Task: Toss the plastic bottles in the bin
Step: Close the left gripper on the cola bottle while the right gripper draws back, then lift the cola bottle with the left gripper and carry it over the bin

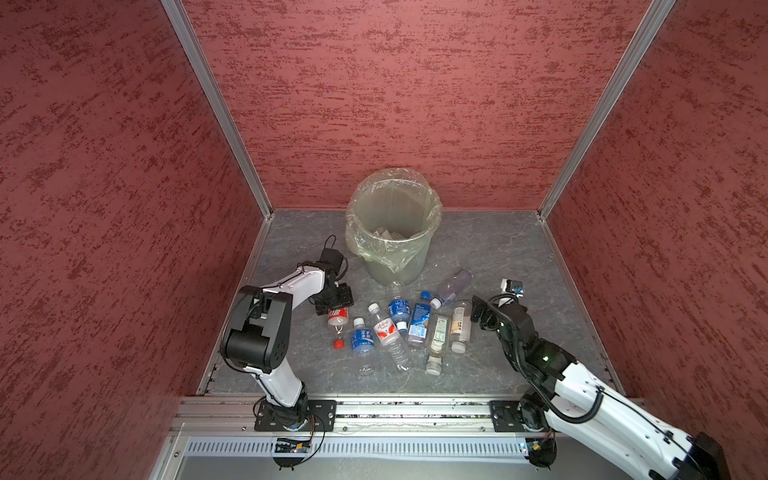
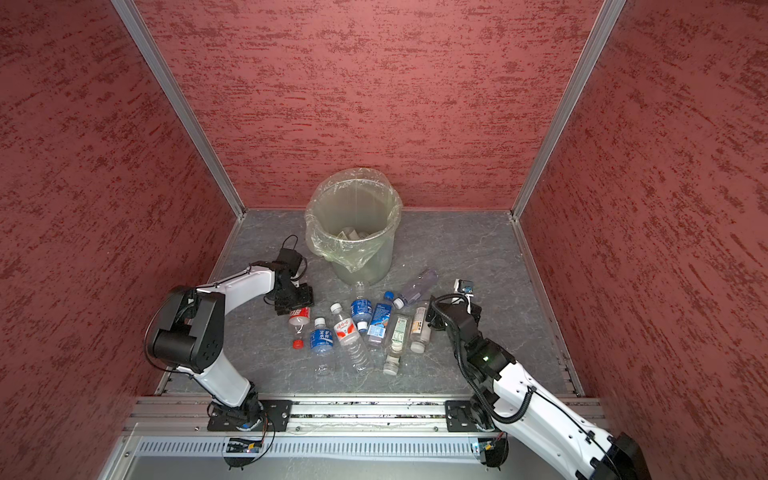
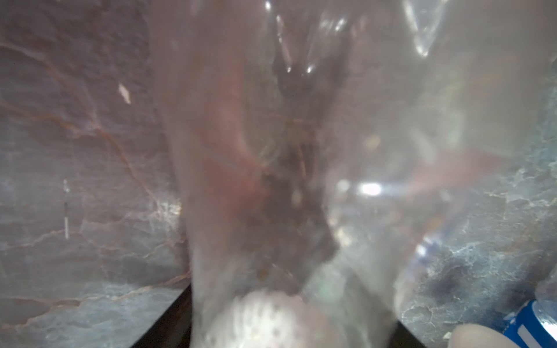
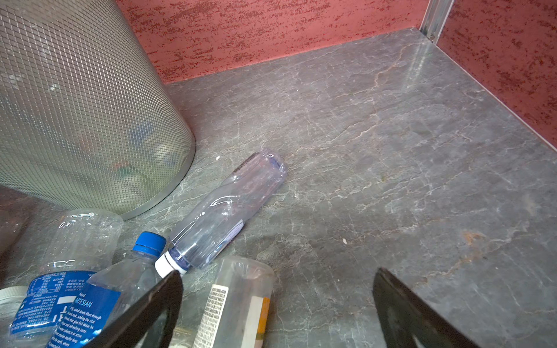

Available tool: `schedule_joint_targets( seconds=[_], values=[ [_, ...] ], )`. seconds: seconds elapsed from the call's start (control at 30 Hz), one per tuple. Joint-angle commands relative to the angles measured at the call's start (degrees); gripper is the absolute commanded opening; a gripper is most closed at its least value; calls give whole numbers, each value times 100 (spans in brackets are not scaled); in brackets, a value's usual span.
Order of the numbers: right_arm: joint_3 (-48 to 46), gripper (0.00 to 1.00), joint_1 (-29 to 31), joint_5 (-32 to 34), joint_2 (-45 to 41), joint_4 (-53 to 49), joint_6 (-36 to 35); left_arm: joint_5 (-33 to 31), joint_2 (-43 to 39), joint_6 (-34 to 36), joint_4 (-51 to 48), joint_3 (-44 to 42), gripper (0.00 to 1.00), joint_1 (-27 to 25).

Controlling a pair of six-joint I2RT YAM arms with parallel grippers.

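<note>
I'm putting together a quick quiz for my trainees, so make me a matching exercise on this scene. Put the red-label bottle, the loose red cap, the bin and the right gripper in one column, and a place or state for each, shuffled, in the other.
Column one
1. red-label bottle
2. loose red cap
3. bin
4. right gripper

Column two
A. open, holding nothing
B. lying loose on the floor
C. clamped in the left gripper
D. upright, lined with a clear bag

Pairs: 1-C, 2-B, 3-D, 4-A
</note>
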Motion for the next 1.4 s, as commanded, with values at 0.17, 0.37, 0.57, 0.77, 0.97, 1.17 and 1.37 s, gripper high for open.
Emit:
schedule_joint_targets(
  seconds=[0.17,0.37,0.57,0.77,0.97,1.17,1.37],
  values=[
    [2,99,-26,1,16,153,51,69,25,54,106,36,62,-49],
    [7,99,-26,4,54,158,47,55,-219,85,94,-9,57,-57],
    [11,99,-28,12,63,158,46,16,-551,66,217,-126,49,-56],
    [9,99,-29,12,64,162,55,-215,-1005,40,240,-225,47,-56],
    [8,99,-28,19,64,164,55,-296,-1689,-48,419,-498,44,-67],
    [6,99,-29,12,65,161,55,-607,-2648,-58,452,-782,44,-101],
    [8,99,-23,13,64,158,50,-796,-3690,-82,657,-1061,44,-315]
  ],
)
